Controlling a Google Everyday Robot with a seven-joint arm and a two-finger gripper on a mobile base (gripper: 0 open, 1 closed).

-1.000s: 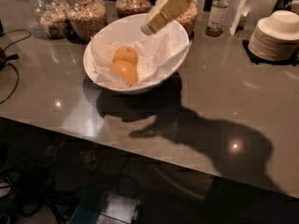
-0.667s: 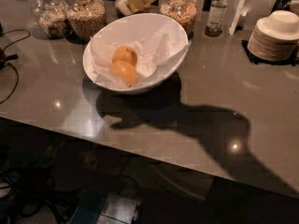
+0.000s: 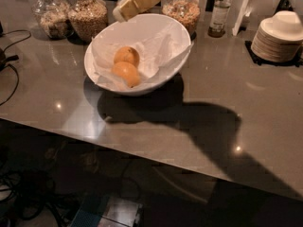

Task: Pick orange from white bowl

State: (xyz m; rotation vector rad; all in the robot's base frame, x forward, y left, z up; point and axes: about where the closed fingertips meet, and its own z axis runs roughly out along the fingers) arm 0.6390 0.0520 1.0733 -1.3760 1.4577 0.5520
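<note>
Hovering at the top edge of the view, the gripper [image 3: 137, 1] hangs just above the far rim of the white bowl [image 3: 142, 90], tilted down toward the left. It holds nothing that can be seen, and whether it is clenched or released cannot be told from this angle.

The white bowl sits on the grey tabletop [image 3: 265, 93], left of the middle. Its rim slants, high at the back right and low at the front left. Crumpled white paper [image 3: 163, 46] lines the inside. Two fruits lie on that paper in the left part of the bowl: the upper orange [image 3: 127, 56] and the lower orange [image 3: 126, 73], touching each other. The gripper is apart from both.

Behind the bowl stand four glass jars of dry food: one at the far left [image 3: 51, 15], one beside it [image 3: 87, 18], one mostly hidden by the gripper, and one behind the bowl's right side [image 3: 180, 11]. A small bottle [image 3: 220, 15] stands to the right of that last jar. At the far right a stack of pale plates [image 3: 279, 37] rests on a dark mat [image 3: 248, 48], well apart from the bowl. Black cables [image 3: 9, 79] trail over the left edge of the tabletop. A broad dark shadow [image 3: 213, 126] spreads from under the bowl toward the front right.
</note>
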